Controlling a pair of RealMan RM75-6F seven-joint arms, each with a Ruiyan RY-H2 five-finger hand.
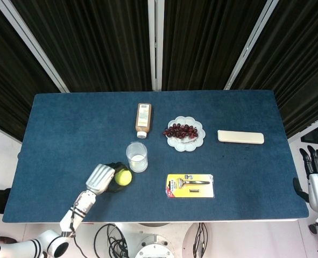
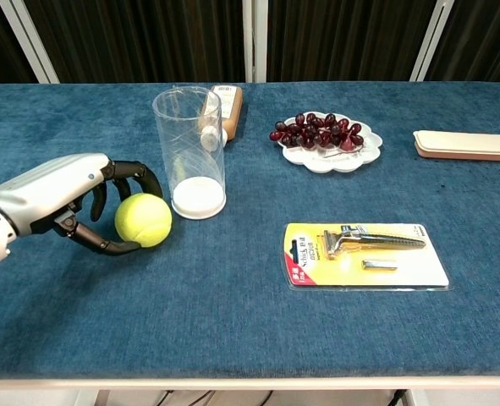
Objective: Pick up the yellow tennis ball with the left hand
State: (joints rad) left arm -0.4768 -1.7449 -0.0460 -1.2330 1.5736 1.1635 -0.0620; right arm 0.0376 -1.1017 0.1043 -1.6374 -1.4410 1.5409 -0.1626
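Observation:
The yellow tennis ball (image 1: 123,177) (image 2: 143,219) rests on the blue table (image 1: 67,129), just left of and in front of a clear tumbler. My left hand (image 1: 100,179) (image 2: 63,199) wraps it from the left: dark fingers (image 2: 141,176) curl over its top and back, and the thumb (image 2: 106,246) hooks under its near side. Fingers and thumb both appear to touch the ball. My right hand (image 1: 317,180) stands off the table's right edge with its fingers apart, holding nothing; the chest view does not show it.
The clear tumbler (image 1: 137,156) (image 2: 190,152) stands right beside the ball. Behind it lies a brown bottle (image 1: 143,120) (image 2: 224,108). Grapes (image 1: 181,130) (image 2: 317,129) sit on a white plate (image 2: 304,158). A razor pack (image 1: 190,185) (image 2: 364,254) and a beige case (image 1: 240,137) (image 2: 468,145) lie to the right.

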